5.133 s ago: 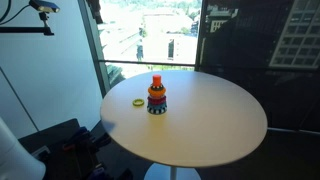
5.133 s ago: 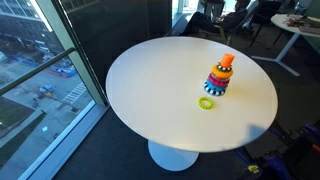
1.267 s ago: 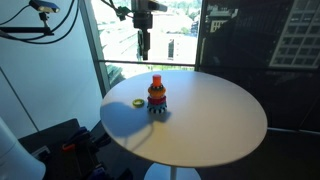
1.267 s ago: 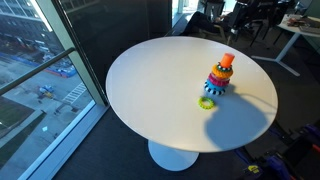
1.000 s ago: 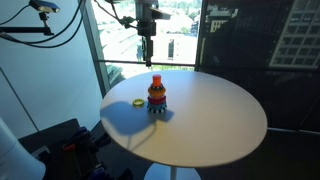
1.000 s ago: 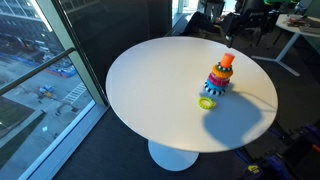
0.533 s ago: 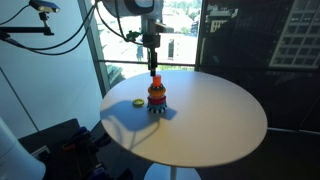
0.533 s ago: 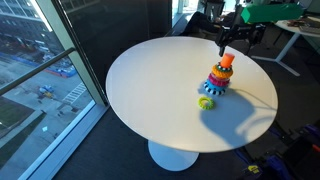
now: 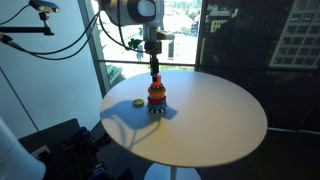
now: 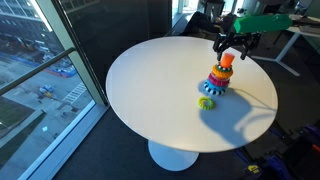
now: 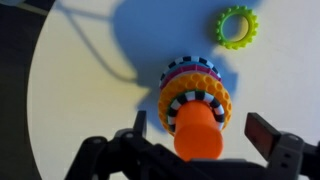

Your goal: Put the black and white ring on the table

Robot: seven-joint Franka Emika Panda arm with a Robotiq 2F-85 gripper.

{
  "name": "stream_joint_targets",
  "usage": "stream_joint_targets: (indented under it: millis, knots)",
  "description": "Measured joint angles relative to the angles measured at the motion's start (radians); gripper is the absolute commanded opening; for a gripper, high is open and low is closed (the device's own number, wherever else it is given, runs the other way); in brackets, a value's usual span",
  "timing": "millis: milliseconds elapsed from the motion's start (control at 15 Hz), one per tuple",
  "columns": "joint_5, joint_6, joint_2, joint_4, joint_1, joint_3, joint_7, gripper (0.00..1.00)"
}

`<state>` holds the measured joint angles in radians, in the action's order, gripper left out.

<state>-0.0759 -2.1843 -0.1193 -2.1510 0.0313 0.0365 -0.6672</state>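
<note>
1. A round white table [image 9: 222,118] beside tall windows is noted.
2. The checkered ring [image 11: 186,102] is seen on the stack [image 10: 218,82], beneath the orange cap [image 11: 198,138]; a green ring [image 11: 237,26] lies at 1 o'clock.
3. The gripper [image 11: 200,128] is poised over the cap, jaws spread.
4. The ring is judged light, rigid and slick; an outer-rim hold is advised.

Pale grey, rounded robot arm [image 9: 135,10] trailing looping black cables [image 9: 70,40]; black gripper [image 9: 154,72] with two blocky dark fingers [image 11: 262,131].
</note>
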Motion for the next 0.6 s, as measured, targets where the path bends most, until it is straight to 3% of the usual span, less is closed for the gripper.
stream_joint_targets:
  millis: [600]
  knots:
    - [-0.015,-0.068,-0.008,-0.047,0.011,-0.013,-0.049,1.00]
